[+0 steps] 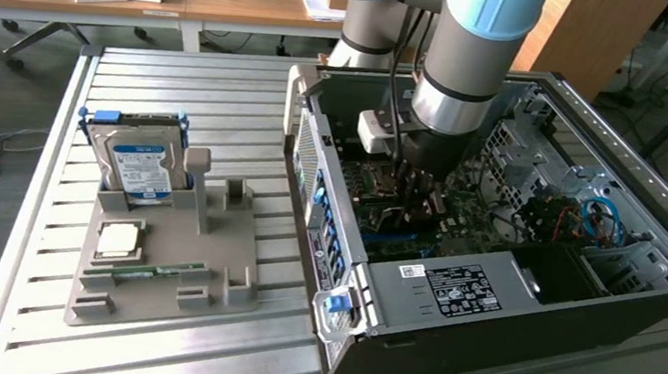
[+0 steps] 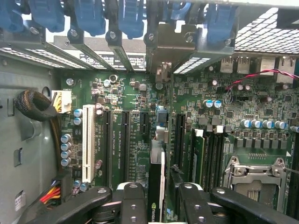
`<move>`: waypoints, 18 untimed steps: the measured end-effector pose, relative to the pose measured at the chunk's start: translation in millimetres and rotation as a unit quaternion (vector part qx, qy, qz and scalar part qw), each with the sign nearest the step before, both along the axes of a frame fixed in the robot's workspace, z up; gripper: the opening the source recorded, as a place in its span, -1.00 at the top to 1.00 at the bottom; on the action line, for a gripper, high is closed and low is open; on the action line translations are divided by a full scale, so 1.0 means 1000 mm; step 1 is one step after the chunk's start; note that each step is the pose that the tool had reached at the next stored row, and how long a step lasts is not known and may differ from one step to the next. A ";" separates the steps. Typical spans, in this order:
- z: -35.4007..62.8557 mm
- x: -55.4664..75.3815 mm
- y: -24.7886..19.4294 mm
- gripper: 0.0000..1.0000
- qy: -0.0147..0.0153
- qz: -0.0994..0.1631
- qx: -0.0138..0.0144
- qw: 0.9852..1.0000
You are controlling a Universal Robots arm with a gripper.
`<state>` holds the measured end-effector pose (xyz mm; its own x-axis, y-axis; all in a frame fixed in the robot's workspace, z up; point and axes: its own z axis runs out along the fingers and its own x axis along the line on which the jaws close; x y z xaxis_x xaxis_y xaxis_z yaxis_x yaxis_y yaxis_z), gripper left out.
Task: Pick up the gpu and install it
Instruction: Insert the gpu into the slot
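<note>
the gpu [image 2: 156, 186] stands on edge in a slot of the motherboard [image 2: 196, 107], between the parted fingers of the gripper [image 2: 159, 198], inside the computer case [image 1: 447, 294].

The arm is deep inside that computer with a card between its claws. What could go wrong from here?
1. The gpu stands edge-on in its slot between the open gripper. If it isn't fully seated, it may tilt or lift.
2. One finger sits close to the memory slots, so a sideways move might knock them.
</note>
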<state>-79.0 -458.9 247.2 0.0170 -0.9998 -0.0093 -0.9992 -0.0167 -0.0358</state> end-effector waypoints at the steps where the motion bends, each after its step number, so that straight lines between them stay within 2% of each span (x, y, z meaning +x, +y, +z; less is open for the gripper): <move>1: 0.0006 0.000 0.0000 0.33 0.000 0.000 0.000 1.000; 9: 0.0157 0.000 0.0000 0.33 0.000 0.000 0.000 1.000; 18: 0.0438 0.000 0.0000 0.33 0.000 0.000 0.000 1.000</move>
